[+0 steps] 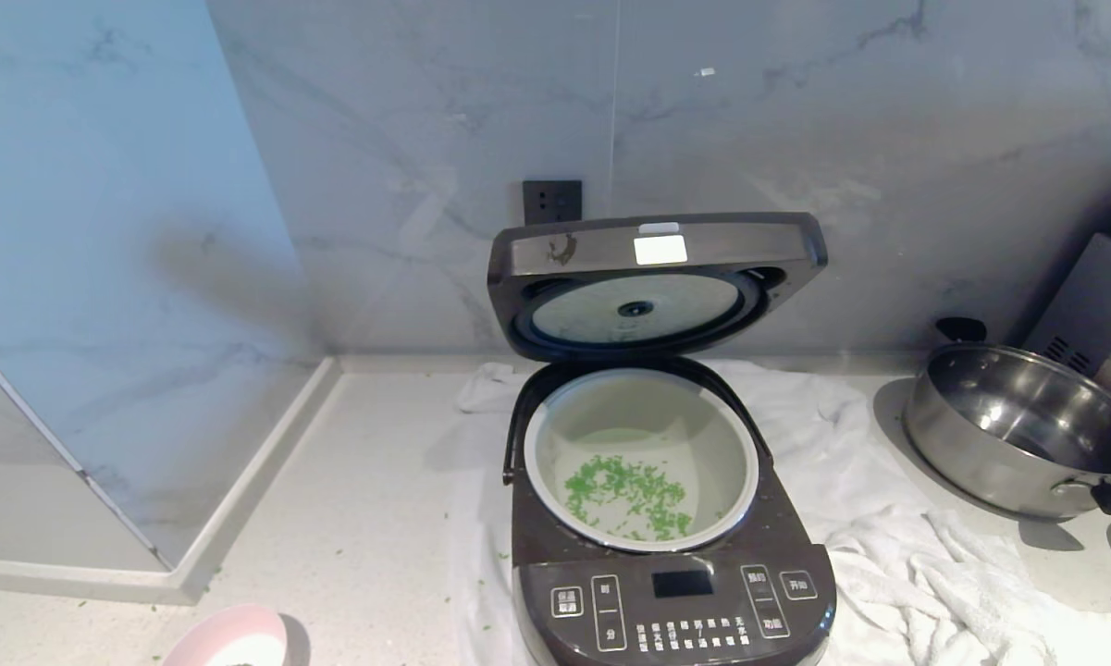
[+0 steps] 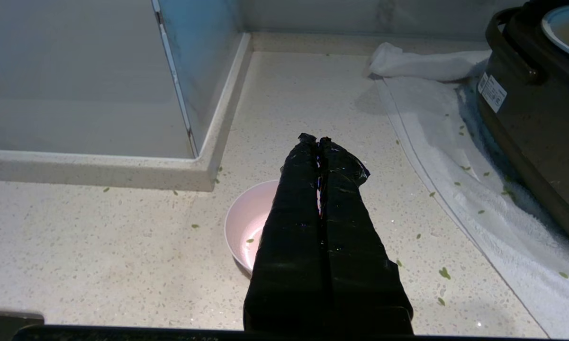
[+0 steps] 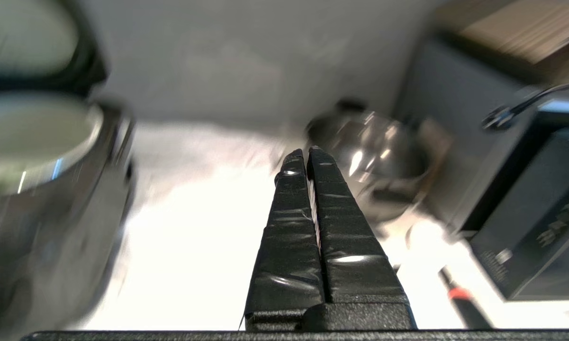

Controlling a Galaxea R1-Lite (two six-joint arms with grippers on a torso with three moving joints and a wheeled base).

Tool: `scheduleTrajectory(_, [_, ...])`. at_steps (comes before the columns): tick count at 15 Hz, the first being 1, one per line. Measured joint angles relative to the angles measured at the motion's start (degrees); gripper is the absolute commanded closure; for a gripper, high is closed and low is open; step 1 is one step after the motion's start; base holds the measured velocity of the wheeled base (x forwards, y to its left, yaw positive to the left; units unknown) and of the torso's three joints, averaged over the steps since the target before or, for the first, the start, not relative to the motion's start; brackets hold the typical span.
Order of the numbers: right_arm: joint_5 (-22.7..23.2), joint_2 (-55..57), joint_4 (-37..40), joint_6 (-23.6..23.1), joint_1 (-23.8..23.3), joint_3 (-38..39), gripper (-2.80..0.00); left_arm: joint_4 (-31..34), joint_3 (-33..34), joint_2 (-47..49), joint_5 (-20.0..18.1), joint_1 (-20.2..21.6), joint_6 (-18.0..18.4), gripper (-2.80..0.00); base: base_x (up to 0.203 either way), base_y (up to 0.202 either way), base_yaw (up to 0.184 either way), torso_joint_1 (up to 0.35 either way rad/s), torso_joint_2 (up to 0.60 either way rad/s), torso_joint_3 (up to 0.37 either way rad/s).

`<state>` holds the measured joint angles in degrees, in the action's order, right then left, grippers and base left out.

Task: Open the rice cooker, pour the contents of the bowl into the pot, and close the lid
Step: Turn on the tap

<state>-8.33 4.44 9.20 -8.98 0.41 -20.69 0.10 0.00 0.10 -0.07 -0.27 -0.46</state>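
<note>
The lid [image 1: 657, 282] stands upright behind the pot [image 1: 641, 453] of greens [image 1: 627, 495], up and left of the right gripper [image 3: 306, 158], fingers pressed together, likely nearer than the pressed-together left gripper [image 2: 318, 142] above the bowl [image 2: 246, 225].

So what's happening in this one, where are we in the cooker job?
Nothing is being held right now. The rice cooker stands with its lid raised, and the green bits already lie in the pot. The pink bowl sits on the counter, nearly empty, under the shut left gripper. The right gripper is shut too, beside the cooker on the steel pan side. The lid is not yet closed.
</note>
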Motion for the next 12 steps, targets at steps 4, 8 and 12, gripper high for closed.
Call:
scheduleTrajectory(4, [2.1,-3.66,1.5,-2.08,-0.17,7.45,0.0,0.0,0.0,0.0,-0.04,0.0,0.0,0.0,0.0,0.0,0.0,0.0,0.0,0.0])
scheduleTrajectory(8, [4.48,-4.37,-12.74,-3.44,-0.2,18.46,0.0,0.0,0.0,0.0,-0.02,0.0,-0.02,0.0,0.0,0.0,0.0,0.0,0.0,0.0])
scheduleTrajectory(12, [9.7,-4.39,-11.98,-2.61,-0.2,20.5,0.0,-0.01,0.0,0.0,-0.02,0.0,-0.04,0.0,0.0,0.0,0.0,0.0,0.0,0.0])
